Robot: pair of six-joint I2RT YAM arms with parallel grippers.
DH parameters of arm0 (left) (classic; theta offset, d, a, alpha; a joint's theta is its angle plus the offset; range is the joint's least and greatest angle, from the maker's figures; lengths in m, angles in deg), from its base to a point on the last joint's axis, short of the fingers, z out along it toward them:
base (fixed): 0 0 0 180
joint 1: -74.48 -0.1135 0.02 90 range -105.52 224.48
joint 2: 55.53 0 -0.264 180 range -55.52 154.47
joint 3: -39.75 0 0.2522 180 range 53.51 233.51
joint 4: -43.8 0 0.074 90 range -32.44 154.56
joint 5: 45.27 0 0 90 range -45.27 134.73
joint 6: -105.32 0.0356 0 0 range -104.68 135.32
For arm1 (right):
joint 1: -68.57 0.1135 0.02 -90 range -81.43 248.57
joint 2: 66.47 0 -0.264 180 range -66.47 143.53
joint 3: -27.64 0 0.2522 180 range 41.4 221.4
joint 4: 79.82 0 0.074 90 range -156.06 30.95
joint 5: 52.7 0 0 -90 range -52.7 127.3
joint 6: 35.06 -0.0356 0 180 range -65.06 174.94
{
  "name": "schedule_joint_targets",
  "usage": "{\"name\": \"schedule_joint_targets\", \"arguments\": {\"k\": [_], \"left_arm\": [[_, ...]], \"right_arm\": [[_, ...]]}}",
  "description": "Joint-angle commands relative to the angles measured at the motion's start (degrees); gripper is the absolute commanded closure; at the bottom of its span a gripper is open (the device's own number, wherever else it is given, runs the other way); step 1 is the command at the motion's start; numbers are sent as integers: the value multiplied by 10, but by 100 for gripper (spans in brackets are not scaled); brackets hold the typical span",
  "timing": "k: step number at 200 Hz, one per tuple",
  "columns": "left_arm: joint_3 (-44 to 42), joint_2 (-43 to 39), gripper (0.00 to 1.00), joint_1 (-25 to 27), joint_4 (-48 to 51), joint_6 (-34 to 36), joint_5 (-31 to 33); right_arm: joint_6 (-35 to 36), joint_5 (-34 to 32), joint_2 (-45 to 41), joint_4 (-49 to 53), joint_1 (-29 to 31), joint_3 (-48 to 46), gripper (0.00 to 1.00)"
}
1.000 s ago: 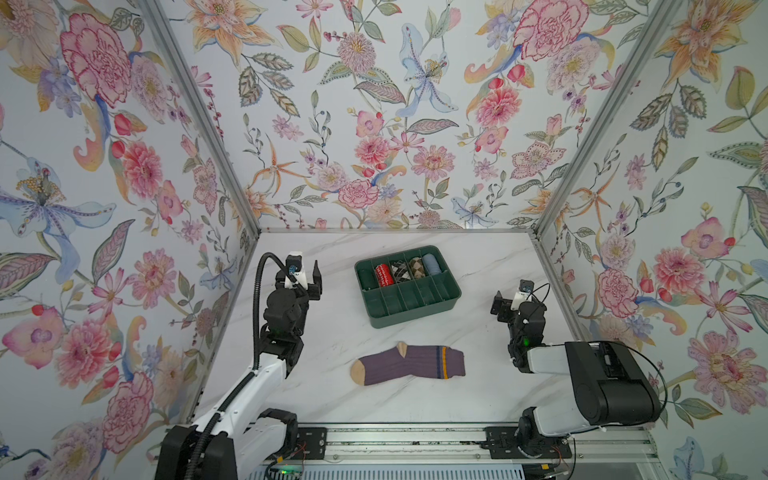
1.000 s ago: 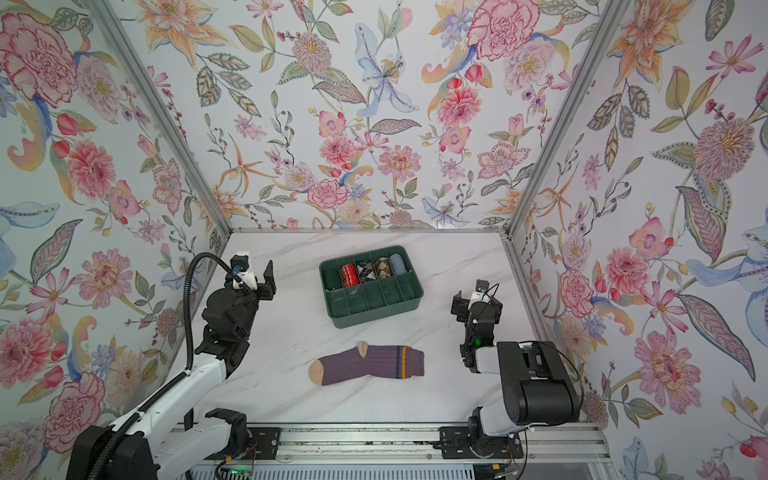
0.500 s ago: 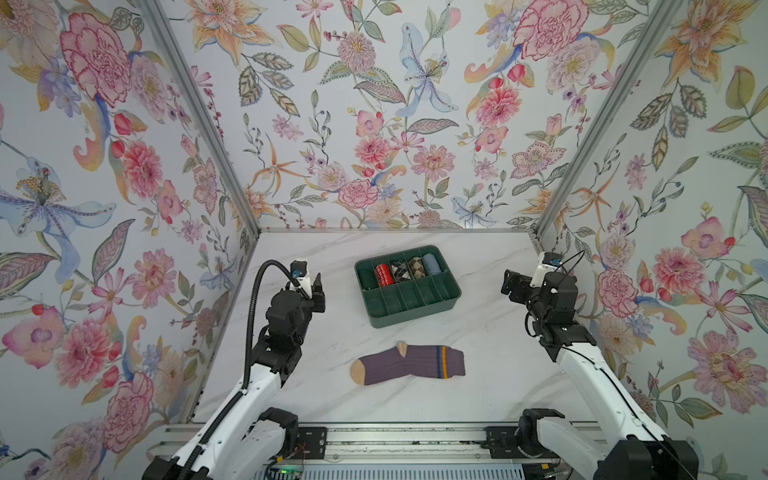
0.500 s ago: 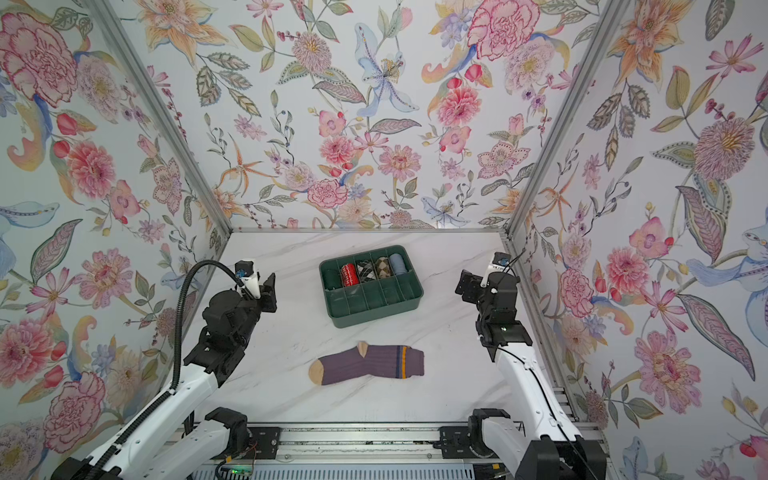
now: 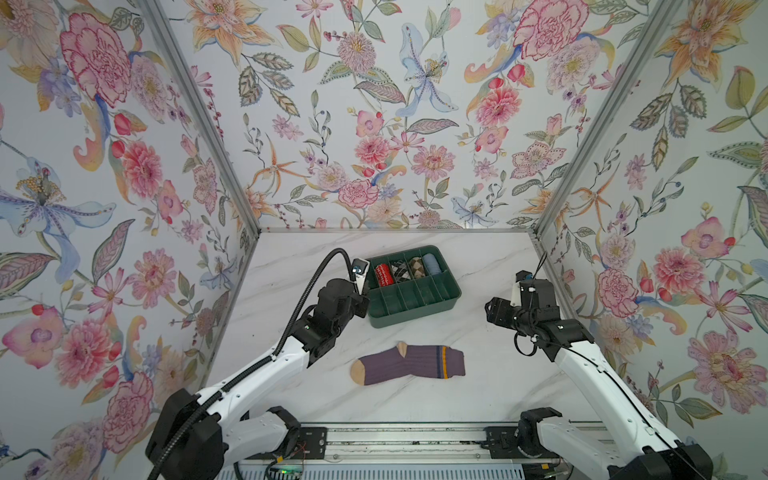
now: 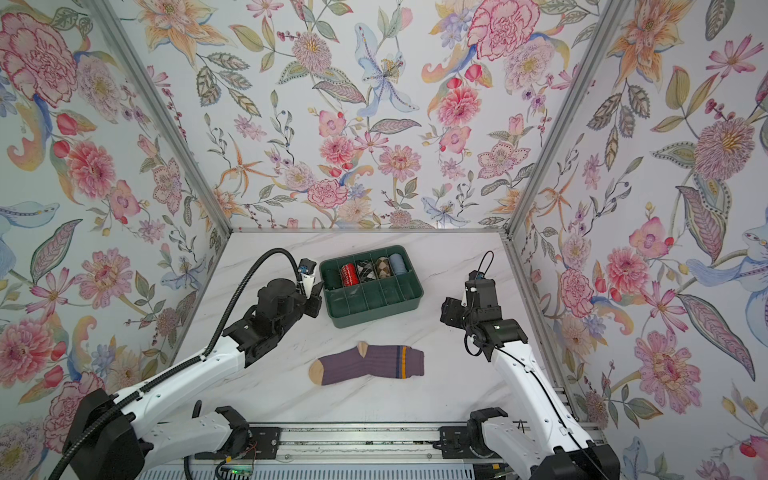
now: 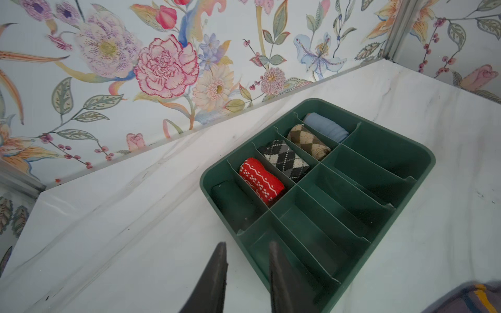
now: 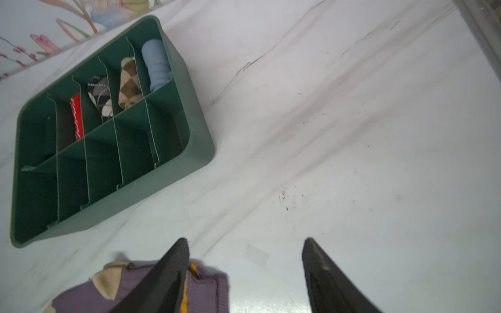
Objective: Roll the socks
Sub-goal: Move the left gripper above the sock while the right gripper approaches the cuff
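Socks (image 5: 409,365) lie flat; left hand (image 7: 247,244) narrowly parted, right hand (image 8: 246,239) half open, both empty.

Nearest me, the socks (image 5: 409,365) lie by the table's (image 5: 478,266) front edge; behind them sits the tray (image 5: 415,314), rolls (image 5: 384,276) in its back row.

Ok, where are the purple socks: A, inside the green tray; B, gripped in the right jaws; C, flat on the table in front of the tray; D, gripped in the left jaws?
C: the purple socks lie flat on the table, on the near side of the green tray, nothing gripping them.
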Motion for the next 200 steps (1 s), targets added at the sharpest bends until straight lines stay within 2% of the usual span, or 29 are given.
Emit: {"name": "schedule_joint_targets", "arguments": {"k": [1,52,98,132,200], "left_arm": [[23,32,75,17,37,-13,-18],[-18,56,78,43,43,-53,-53],[-52,74,78,53,29,-72,-72],[-52,116,78,54,7,-81,-90],[-14,170,81,54,47,-74,-139]], "right_arm": [[-43,52,7,28,15,-37,49],[-113,53,9,40,109,-109,60],[-167,39,25,27,176,-146,64],[-175,26,43,7,187,-145,63],[-170,24,52,-5,187,-141,61]]}}
